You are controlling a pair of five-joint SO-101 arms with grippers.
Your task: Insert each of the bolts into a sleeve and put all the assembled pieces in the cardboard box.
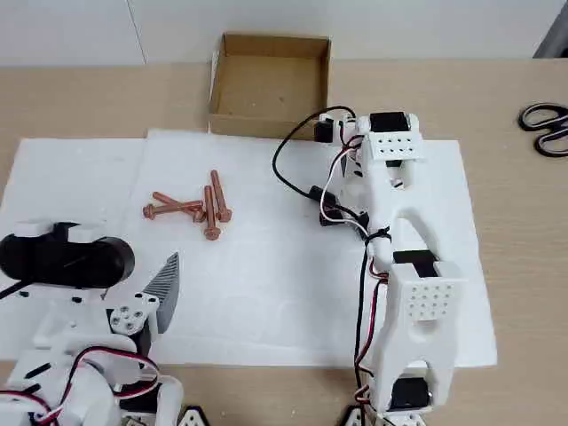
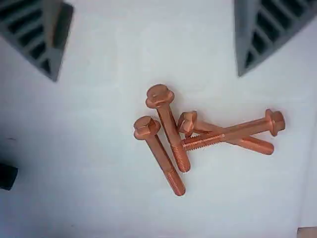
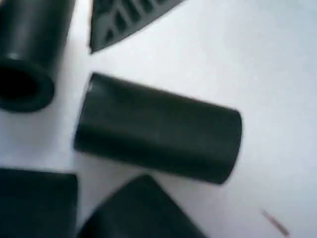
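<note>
Where bolts (image 2: 170, 129) lie heaped, two run parallel.

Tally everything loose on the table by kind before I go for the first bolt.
Copper bolts: 4
Black sleeves: 3 for sure; a dark shape beside them may be a fourth, cannot tell
Cardboard box: 1
Scissors: 1
Total: 9, counting only the sure ones

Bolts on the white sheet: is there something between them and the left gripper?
Nothing visible does. The left gripper is open and faces the four bolts; only the bare white sheet lies between them.
</note>
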